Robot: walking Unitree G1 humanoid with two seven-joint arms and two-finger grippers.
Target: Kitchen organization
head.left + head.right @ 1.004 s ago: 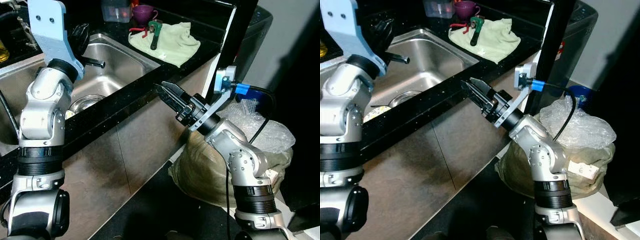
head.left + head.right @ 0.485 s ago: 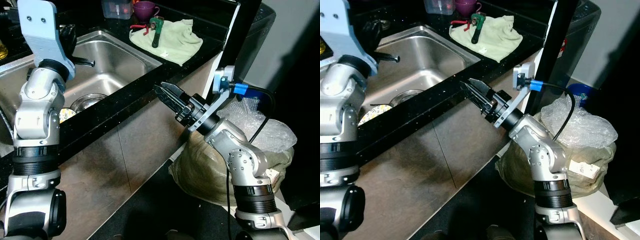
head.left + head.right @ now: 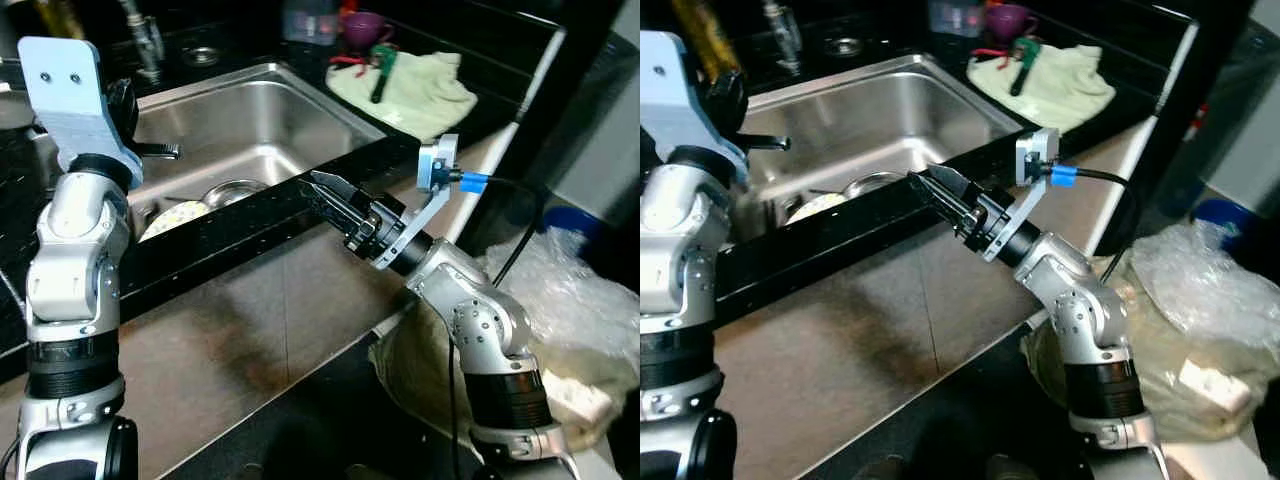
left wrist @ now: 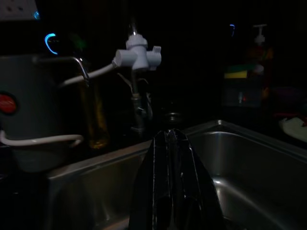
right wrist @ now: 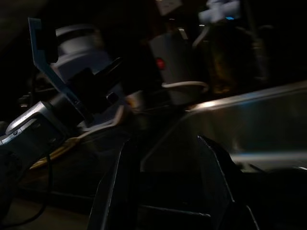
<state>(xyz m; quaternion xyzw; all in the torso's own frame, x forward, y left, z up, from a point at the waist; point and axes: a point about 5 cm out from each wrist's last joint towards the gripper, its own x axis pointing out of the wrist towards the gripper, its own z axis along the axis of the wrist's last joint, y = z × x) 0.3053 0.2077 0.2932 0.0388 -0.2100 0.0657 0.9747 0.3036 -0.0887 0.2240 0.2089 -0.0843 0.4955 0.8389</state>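
Observation:
A steel sink (image 3: 300, 110) is set in a black counter (image 3: 240, 225). In it lie a yellowish plate (image 3: 172, 217) and a metal bowl (image 3: 236, 190). My left gripper (image 3: 168, 151) hangs over the sink's left side, shut with nothing in it; in the left wrist view its fingers (image 4: 168, 143) point toward the white faucet (image 4: 136, 52). My right gripper (image 3: 322, 188) hovers at the counter's front edge near the sink, and in the right wrist view (image 5: 165, 141) it is open and empty.
A pale green cloth (image 3: 425, 90) at the back right of the counter carries tools with red and green handles (image 3: 379, 78). A purple cup (image 3: 364, 24) and a clear container (image 3: 305, 22) stand behind it. Stuffed plastic bags (image 3: 590, 310) sit on the floor to the right.
The whole view has swung, so the sink now lies nearer the middle. The right gripper sits a little closer to the counter's front edge. Both arms hold about the same pose.

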